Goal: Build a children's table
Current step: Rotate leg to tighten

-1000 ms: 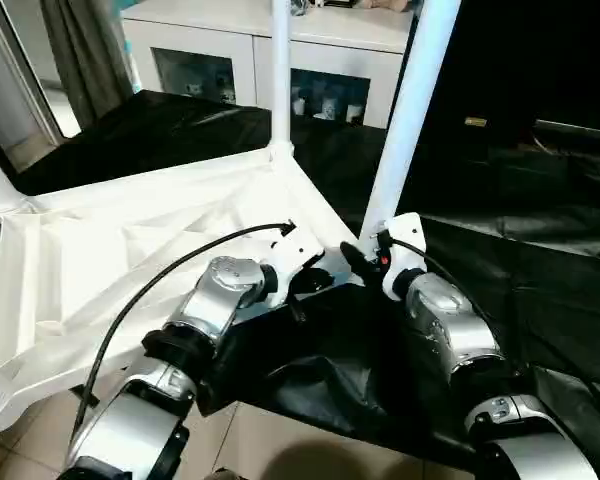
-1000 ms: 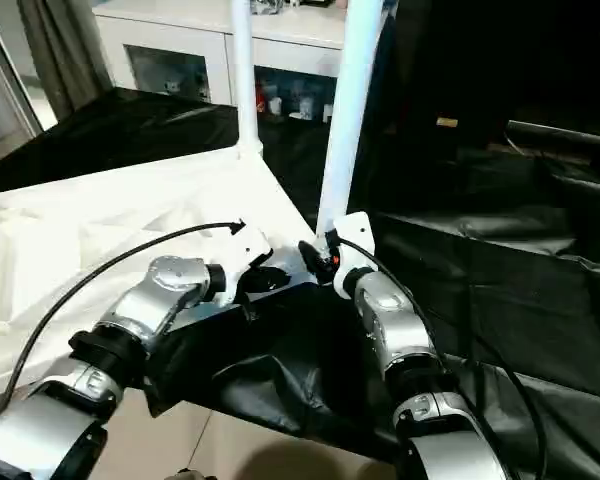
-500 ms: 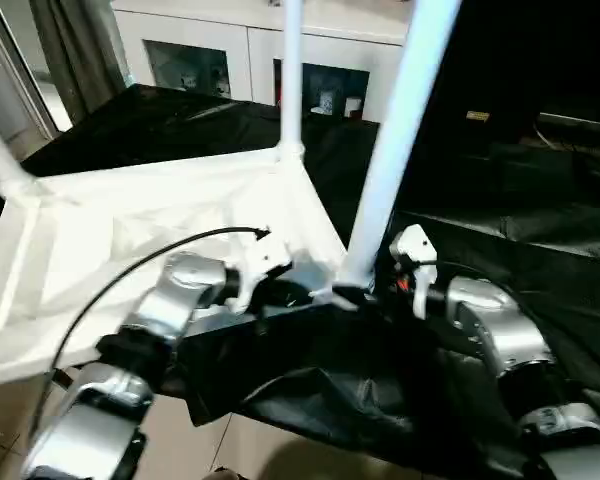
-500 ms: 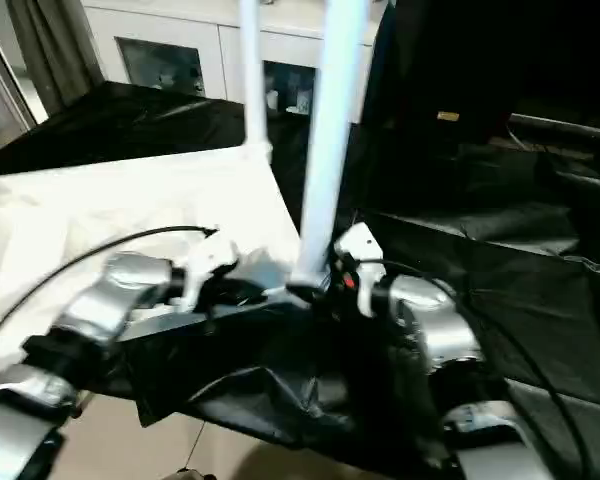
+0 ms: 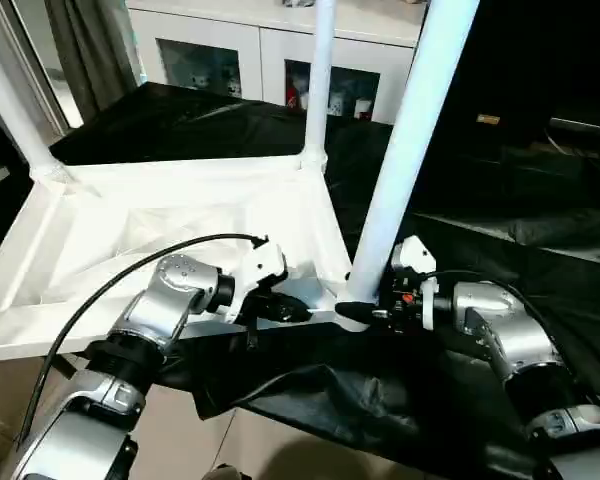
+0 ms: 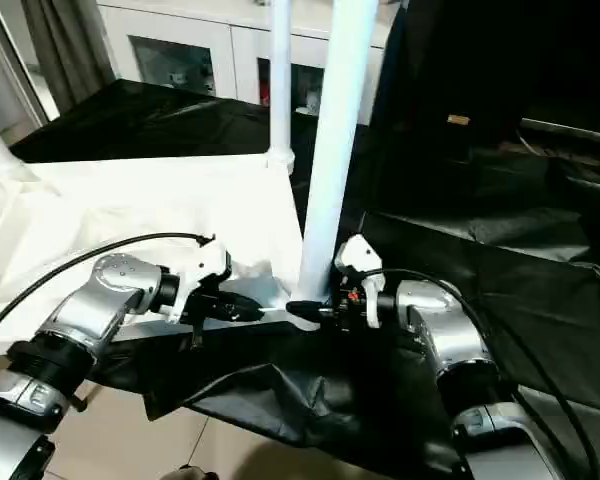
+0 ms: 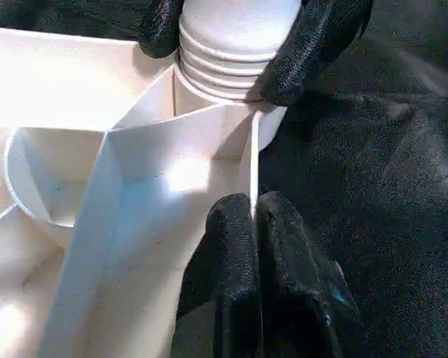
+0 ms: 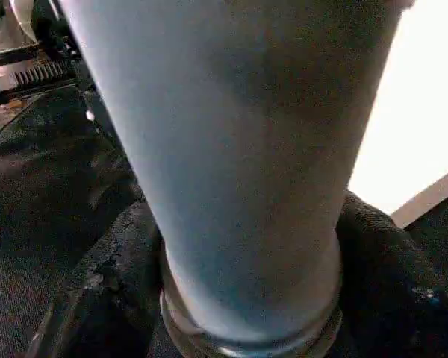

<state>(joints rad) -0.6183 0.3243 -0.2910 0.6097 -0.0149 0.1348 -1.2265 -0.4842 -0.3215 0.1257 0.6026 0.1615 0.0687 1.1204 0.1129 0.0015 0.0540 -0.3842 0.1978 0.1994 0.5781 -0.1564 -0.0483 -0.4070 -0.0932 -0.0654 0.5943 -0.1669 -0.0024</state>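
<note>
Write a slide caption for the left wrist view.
Left hand pinches the upturned table's edge rib while the right hand clasps the leg's ribbed base at the corner socket.

table top (image 5: 170, 225) 1 | legs (image 5: 405, 150) 3 | grippers (image 5: 365, 305) 2 | cabinet (image 5: 250, 60) 1

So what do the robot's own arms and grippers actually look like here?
Both forearms are rounded silver shells with black joint rings. The left arm carries a black cable looping to a white wrist block; the right arm has a white block with small red marks. Each gripper has two black, textured fingers.
</note>
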